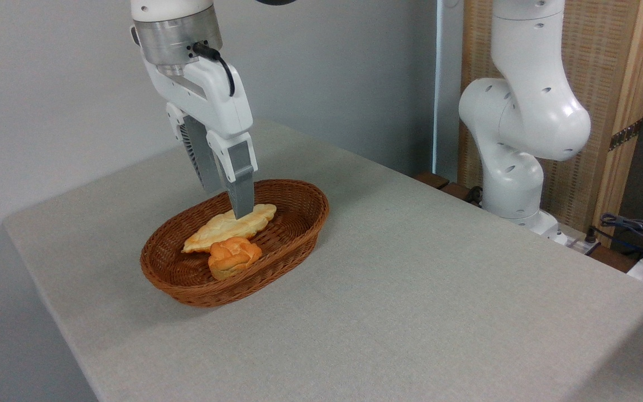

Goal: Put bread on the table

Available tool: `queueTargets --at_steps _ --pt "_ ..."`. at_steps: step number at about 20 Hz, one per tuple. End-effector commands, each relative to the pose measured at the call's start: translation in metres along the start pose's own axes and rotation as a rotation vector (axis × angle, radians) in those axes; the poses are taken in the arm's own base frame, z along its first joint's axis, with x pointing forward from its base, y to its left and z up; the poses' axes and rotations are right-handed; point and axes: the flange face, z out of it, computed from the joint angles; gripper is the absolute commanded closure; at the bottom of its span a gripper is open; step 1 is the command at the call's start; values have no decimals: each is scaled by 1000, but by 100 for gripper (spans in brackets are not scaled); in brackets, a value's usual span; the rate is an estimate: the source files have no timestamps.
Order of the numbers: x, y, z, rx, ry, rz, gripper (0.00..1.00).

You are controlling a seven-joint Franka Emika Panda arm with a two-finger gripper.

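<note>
1. Grey speckled tabletop fills most of the shot, with a plain wall behind it.
2. Brown wicker basket sits on it, directly under the fingers.
3. Fingers point down above the basket, tips clear of the bread; they're apart.
4. Bread lies inside the basket, and an orange knotted bun sits just in front of the fingers, touching the bread.

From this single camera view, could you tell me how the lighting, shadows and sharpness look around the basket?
In the camera view the light is soft and even, no glare; the basket throws only a faint shadow on the table; the bread and gripper look sharp; its far fingertip is in view.
</note>
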Motion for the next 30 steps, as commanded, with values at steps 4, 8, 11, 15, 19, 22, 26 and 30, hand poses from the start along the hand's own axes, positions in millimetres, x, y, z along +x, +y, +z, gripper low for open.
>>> queueTargets --at_steps 4,8,11,15,19,22,26,30 --pt "-3 6 -2 4 11 -7 0" --pt "-1 9 0 -4 11 -3 0" --pt "5 19 4 1 19 17 0" --pt "10 50 32 53 81 56 0" --pt "28 78 67 17 111 92 0" --pt "43 103 103 6 138 128 0" --pt "55 123 135 -47 116 139 0" --pt "56 126 148 -101 114 71 0"
